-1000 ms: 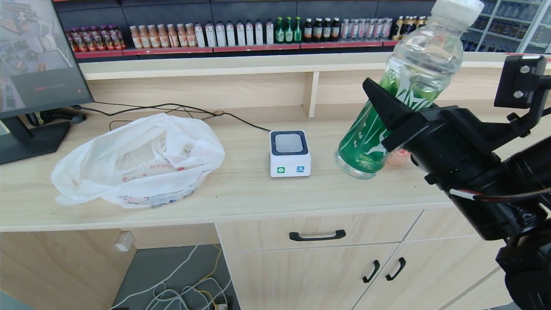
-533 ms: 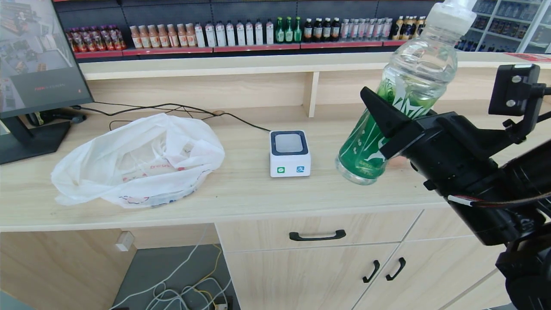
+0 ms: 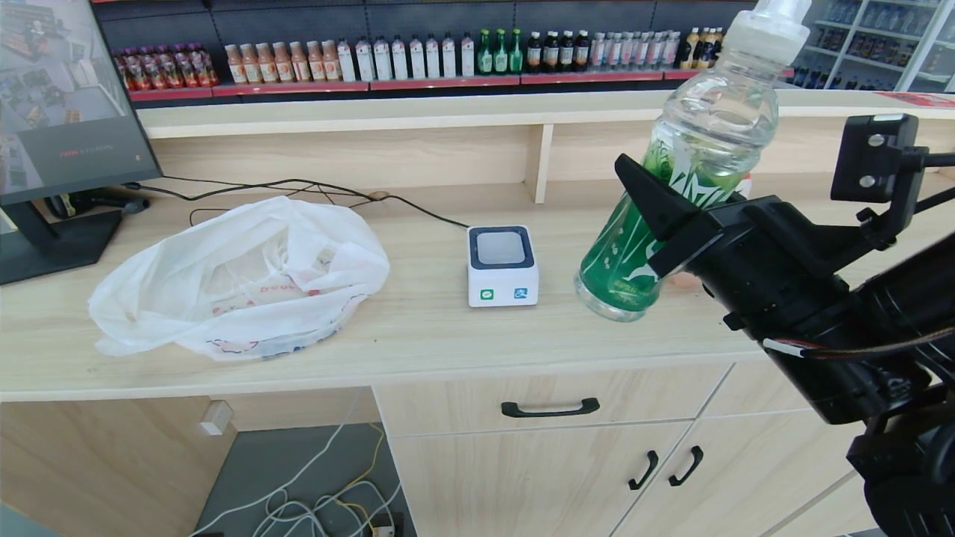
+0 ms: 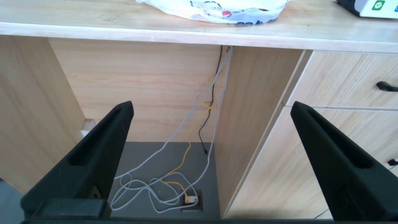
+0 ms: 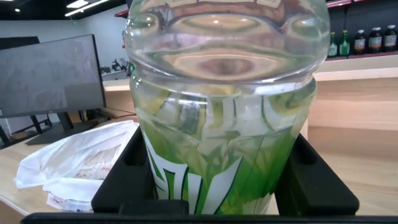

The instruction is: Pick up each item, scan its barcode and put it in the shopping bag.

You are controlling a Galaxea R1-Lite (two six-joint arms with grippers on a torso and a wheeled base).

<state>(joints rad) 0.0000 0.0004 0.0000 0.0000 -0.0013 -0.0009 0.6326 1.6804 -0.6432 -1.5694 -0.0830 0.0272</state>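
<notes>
The left gripper (image 4: 211, 124) hangs low in front of the desk (image 3: 418, 335), its jaws released and spread wide with nothing between them. Beyond those jaws is the open space under the desk, where loose cables (image 4: 168, 183) lie on the floor. Above the jaws, an edge of the bag (image 4: 211, 9) shows on the desktop.

Up on the desk, a dark monitor (image 3: 67, 97) stands farthest to the left of the right jaws. The white bag (image 3: 239, 280) lies slack with its mouth open, well to the left of those jaws. The scanner (image 3: 501, 265), a small white box with its dark window facing up, sits between the bag and the right jaws, near the bottle's base but apart from it.

The right gripper (image 3: 675, 198) is over the right part of the desk, its jaws clenched on the green-labelled middle of the bottle (image 3: 716, 112). The bottle is held off the desk and tilted. Its white cap is above and to the right of the jaws, and its base is below and to their left, toward the scanner. Far beyond the jaws, a shelf (image 3: 448, 82) carries rows of drinks.
</notes>
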